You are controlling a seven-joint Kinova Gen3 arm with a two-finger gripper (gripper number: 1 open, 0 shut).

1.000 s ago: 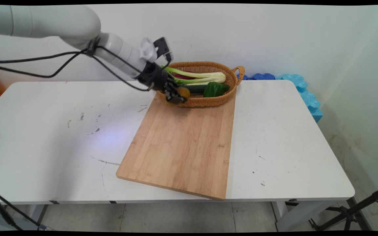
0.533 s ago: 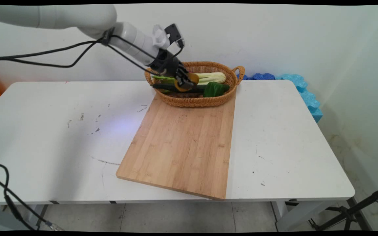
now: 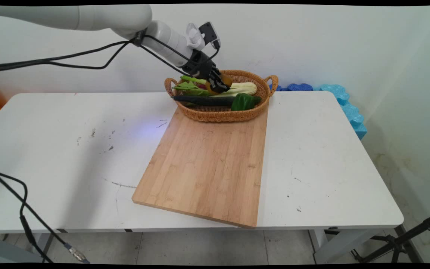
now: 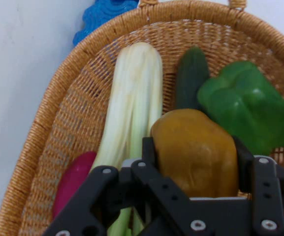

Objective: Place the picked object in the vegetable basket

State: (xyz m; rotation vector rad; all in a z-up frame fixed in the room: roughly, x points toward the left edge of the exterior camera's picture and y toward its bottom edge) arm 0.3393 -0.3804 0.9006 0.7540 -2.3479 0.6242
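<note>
While hovering over the basket (image 3: 254, 108), the gripper (image 4: 196, 162) clamps a potato (image 4: 196, 152) across its middle; it looks firm and smooth.

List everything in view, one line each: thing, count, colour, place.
wicker basket: one, tan, table's far side, on the board's far end.
bok choy: one, pale green, in the basket.
cucumber: one, dark green, in the basket.
green pepper: one, green, in the basket's right part.
pink vegetable: one, magenta, in the basket beside the bok choy.
yellow-brown vegetable: one, held over the basket.
cutting board: one, wooden, mid-table.
foam pieces: blue, beyond the table's far right edge.
table: one, white.
gripper: one, black, shut on the yellow-brown vegetable.
</note>
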